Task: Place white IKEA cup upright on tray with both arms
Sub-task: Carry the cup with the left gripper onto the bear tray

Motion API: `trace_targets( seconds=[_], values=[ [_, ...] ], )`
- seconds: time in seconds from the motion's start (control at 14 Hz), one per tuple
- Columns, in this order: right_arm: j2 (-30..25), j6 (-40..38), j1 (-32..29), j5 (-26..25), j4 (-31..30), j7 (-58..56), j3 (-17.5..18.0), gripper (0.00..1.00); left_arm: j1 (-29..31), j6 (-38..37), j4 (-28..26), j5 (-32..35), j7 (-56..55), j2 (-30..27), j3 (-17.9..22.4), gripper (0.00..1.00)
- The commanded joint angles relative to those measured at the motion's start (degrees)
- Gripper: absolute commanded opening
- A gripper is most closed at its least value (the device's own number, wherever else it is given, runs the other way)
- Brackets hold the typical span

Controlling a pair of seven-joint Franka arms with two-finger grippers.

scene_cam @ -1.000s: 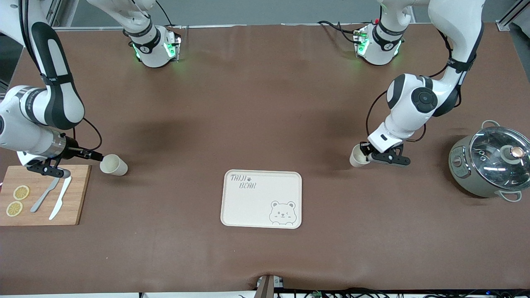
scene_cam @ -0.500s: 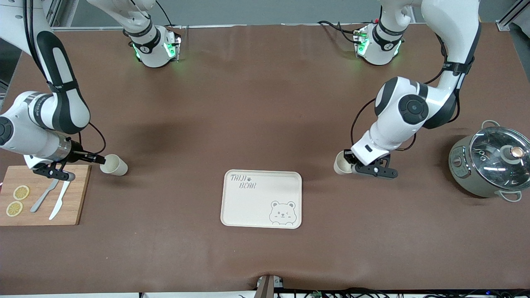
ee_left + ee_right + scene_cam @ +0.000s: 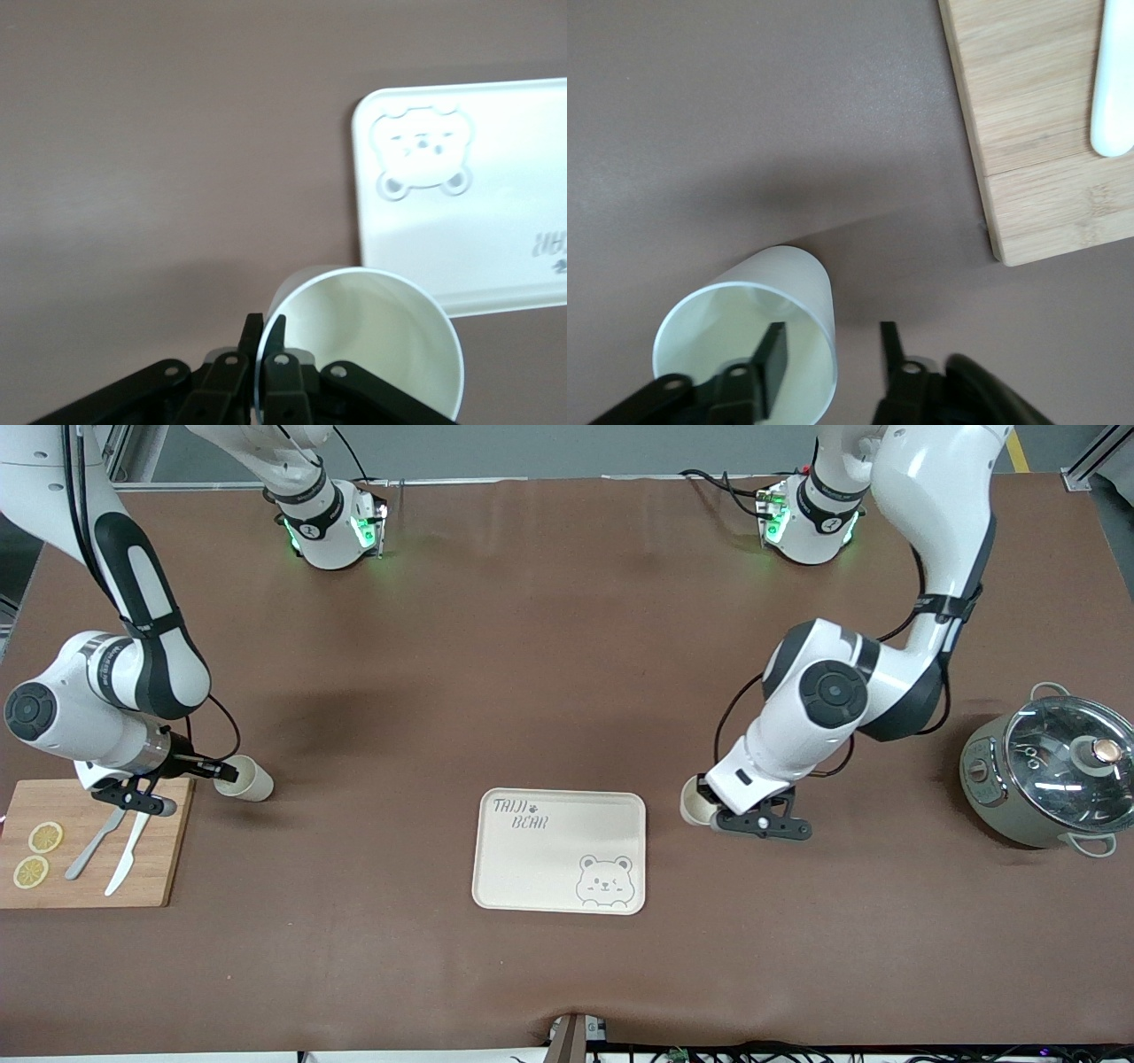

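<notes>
Two white cups are in view. My left gripper (image 3: pixel 700 804) is shut on the rim of one cup (image 3: pixel 692 808), held in the air just beside the cream bear tray (image 3: pixel 560 850), toward the left arm's end. In the left wrist view the fingers (image 3: pixel 276 332) pinch the cup wall (image 3: pixel 372 336), and the tray (image 3: pixel 478 212) shows past it. The other cup (image 3: pixel 248 779) stands upright beside the cutting board. My right gripper (image 3: pixel 227 772) is open at its mouth. One finger (image 3: pixel 772 354) is inside this cup (image 3: pixel 735 336) and one is outside.
A wooden cutting board (image 3: pixel 159 868) with two lemon slices (image 3: pixel 37 854), a white knife (image 3: pixel 128 850) and a metal utensil lies at the right arm's end; its corner (image 3: pixel 1036 133) shows in the right wrist view. A grey pot with a glass lid (image 3: pixel 1050 771) stands at the left arm's end.
My left arm has carried its cup toward the tray. My right gripper has moved down so one finger has entered the standing cup's mouth.
</notes>
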Motion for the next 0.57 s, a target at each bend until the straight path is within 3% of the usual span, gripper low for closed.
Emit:
trace_targets(
  seconds=[0.0,0.21,0.36,0.5],
  values=[
    [-0.41,0.98,-0.48,1.10,-0.64,0.52,0.80,0.32,-3.10,-1.79,6.84,1.50,-3.41,5.35,0.95,0.00],
    [-0.41,0.63,-0.21,2.16,-0.64,0.52,0.80,0.10,-7.48,-1.79,9.65,1.76,-7.80,8.08,2.70,0.00],
    [-0.24,0.89,-0.21,2.16,-0.56,0.44,0.80,0.08,-10.65,-1.44,9.84,1.94,-10.17,9.22,4.82,0.00],
    [-0.32,0.55,-0.21,2.16,-0.47,0.44,0.80,0.00,-11.80,0.92,9.75,2.29,-12.11,10.72,5.00,0.00]
  ],
)
